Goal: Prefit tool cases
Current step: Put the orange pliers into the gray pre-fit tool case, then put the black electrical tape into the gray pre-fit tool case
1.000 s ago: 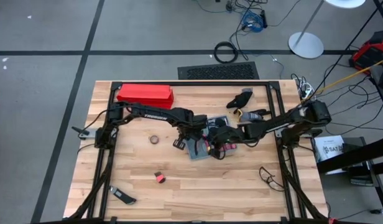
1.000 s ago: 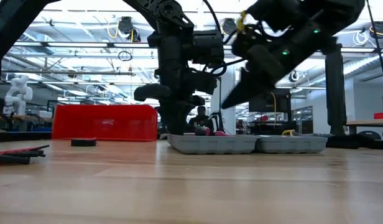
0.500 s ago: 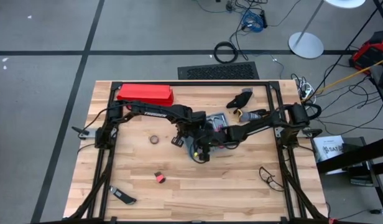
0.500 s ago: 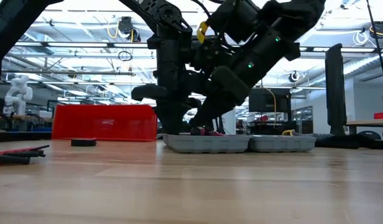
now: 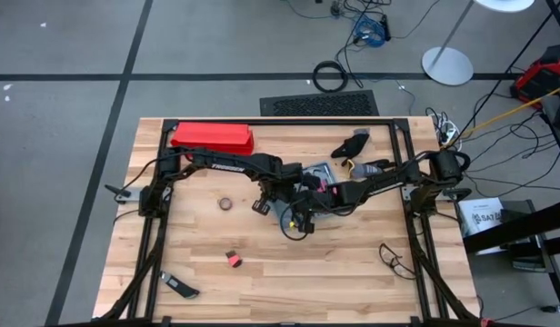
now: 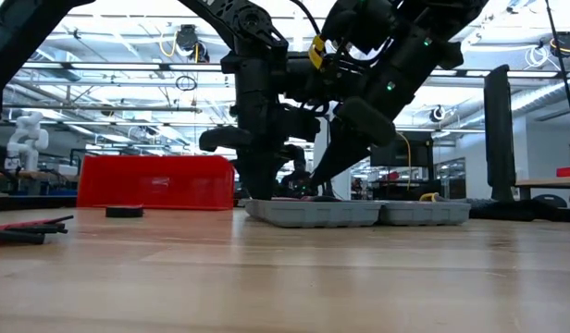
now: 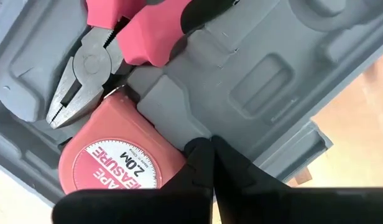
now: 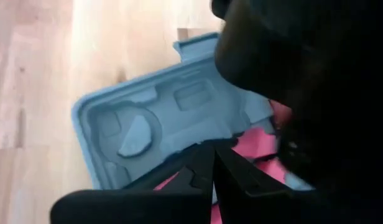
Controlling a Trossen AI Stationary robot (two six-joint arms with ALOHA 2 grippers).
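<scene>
The blue-grey tool case (image 5: pixel 318 171) lies open in the middle of the table, both halves flat on the wood (image 6: pixel 313 214). In its grey recesses sit a pink tape measure (image 7: pixel 114 162) and pink-handled pliers (image 7: pixel 86 74). My left gripper (image 7: pixel 209 148) is shut and points straight down into the case (image 6: pixel 265 192), at the tape measure's edge. My right gripper (image 8: pixel 210 155) is shut too. It slants down from the table's right over the same half of the case (image 6: pixel 317 180), close beside the left gripper. The left arm hides much of the case in the right wrist view. My left gripper sets its shut fingertips (image 7: pixel 201 155) from above on the seam between the tape measure's rim (image 7: pixel 173 149) and the grey moulded ridge (image 7: pixel 173 106) of the case; the tape measure lies in its recess. My right gripper's tips hang over pink tools in the case; whether they touch, I cannot tell.
A long red box (image 5: pixel 212 138) lies at the far left. A small black ring (image 5: pixel 225 203), a red-and-black piece (image 5: pixel 233 260) and a black tool (image 5: pixel 180 288) lie on the left half of the table. Black parts (image 5: pixel 353 145) lie far right, a pair of glasses near right.
My right gripper has gone toward the table's left and down, tipping more steeply, from beside the case's right half to over the half where the left gripper stands. It has stayed shut. The left gripper has kept its place.
</scene>
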